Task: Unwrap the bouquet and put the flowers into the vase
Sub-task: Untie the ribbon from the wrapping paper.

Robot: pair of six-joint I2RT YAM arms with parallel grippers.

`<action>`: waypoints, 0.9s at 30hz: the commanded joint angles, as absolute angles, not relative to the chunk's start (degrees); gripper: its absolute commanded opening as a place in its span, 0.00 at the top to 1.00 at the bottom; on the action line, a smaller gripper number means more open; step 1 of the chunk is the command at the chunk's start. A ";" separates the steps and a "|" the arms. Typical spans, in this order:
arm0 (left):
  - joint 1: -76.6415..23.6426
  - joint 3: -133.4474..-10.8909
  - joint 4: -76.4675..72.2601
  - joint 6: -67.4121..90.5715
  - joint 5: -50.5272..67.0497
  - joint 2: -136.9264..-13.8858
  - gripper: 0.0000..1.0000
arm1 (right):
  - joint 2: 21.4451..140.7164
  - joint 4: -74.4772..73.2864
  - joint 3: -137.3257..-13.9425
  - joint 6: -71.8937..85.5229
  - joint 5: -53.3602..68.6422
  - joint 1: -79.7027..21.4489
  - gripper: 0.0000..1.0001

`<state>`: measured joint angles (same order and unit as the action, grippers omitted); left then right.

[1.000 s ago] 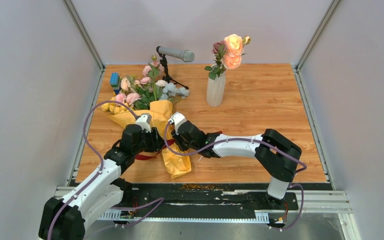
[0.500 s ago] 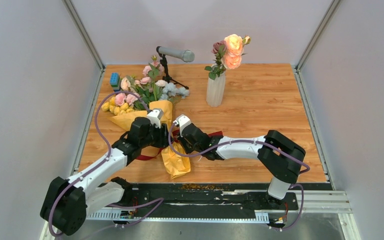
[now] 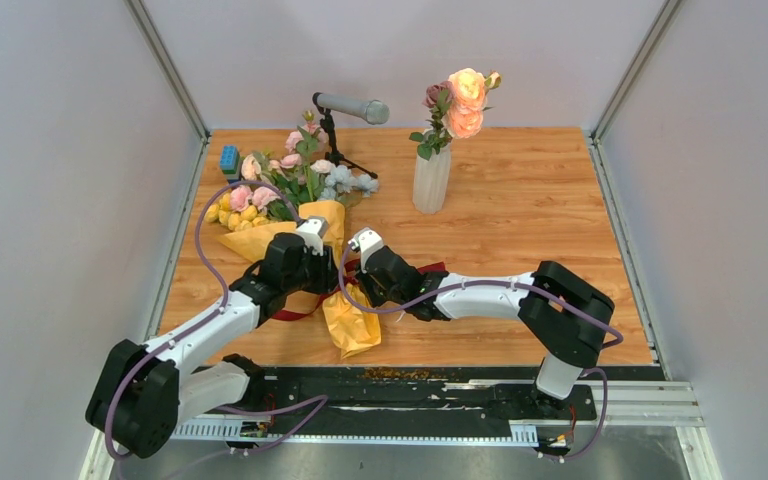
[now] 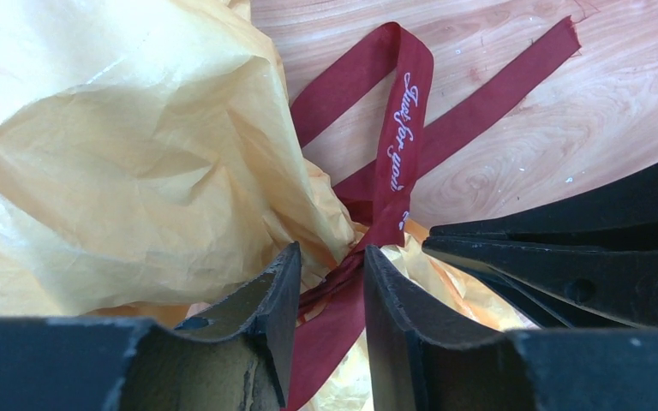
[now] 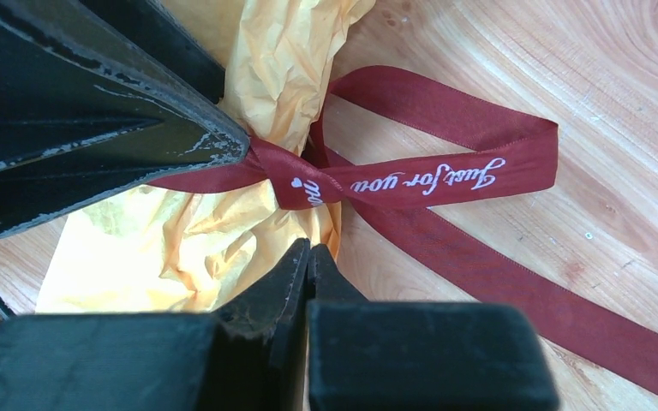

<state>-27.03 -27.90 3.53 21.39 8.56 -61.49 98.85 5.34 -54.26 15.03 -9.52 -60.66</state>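
Since a second ago the left end effector (image 4: 331,261) has swung in and narrowed, and is now closing on the ribbon (image 4: 403,128) at its knot. Just beside it the right end effector (image 5: 308,257) is shut, seemingly empty. The bouquet (image 3: 332,222) lies on the counter (image 3: 520,230), flowers (image 3: 280,185) pointing away.

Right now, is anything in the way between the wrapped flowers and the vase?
Nothing sits on the table between the bouquet and the vase. The microphone stand is close, by the flower heads. The red ribbon is still tied round the paper.
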 commanded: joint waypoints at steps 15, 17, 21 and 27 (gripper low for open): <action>-27.23 -27.06 -1.50 21.18 10.64 -61.05 0.97 | 99.23 6.86 -60.73 13.10 -7.84 -59.39 0.76; -27.25 -26.67 -1.57 21.31 10.60 -60.38 0.98 | 99.82 6.86 -61.26 12.94 -7.17 -59.11 0.75; -27.24 -26.04 -1.58 21.45 10.20 -59.52 1.00 | 101.42 6.94 -62.45 12.60 -5.81 -58.98 0.73; -27.25 -26.01 -1.84 21.53 10.36 -59.07 1.00 | 103.70 6.86 -64.51 11.75 -5.24 -58.91 0.71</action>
<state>-27.03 -26.15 0.36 21.56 10.00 -60.42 102.35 5.32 -61.32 12.95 -6.35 -59.16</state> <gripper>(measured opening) 0.006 0.286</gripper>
